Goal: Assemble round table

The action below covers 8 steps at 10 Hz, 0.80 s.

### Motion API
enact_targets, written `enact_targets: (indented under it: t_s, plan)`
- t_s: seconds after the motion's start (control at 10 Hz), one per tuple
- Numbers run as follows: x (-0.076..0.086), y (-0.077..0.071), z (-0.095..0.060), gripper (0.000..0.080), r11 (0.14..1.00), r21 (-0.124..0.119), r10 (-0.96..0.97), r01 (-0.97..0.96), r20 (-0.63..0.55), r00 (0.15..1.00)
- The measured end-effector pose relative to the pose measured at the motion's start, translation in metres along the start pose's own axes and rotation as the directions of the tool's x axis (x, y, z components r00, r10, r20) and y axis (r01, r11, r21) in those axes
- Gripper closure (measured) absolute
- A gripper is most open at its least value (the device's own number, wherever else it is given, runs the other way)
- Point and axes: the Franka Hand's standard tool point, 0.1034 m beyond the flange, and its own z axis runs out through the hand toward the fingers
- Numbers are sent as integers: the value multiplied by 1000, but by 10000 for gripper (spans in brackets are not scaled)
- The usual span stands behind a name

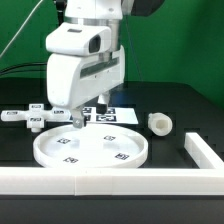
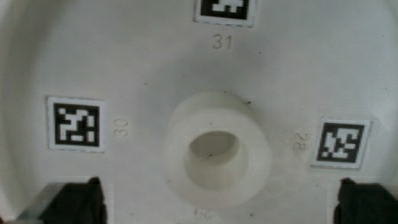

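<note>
Right now your gripper [image 1: 75, 119] hangs with its jaws spread wide, gripping nothing, over the round disc [image 1: 92, 150] on the bench [image 1: 185, 100]. In the wrist view, the disc's central socket [image 2: 222, 152] lies between the two fingertips [image 2: 75, 201].

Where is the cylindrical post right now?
Exterior view's right: the cylindrical post lies on the table, apart from the round disc, beside the white border wall.
</note>
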Motion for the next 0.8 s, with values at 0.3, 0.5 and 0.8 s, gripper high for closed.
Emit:
enact_targets:
  t_s: [0.3, 0.5, 0.8]
  plan:
    - [4, 5, 23, 150, 1000, 22, 0, 0, 5, 1000]
    - [4, 3, 30, 150, 999, 32, 1, -1, 9, 1000]
    - [6, 3, 36, 269, 1000, 28, -5, 5, 4, 1000]
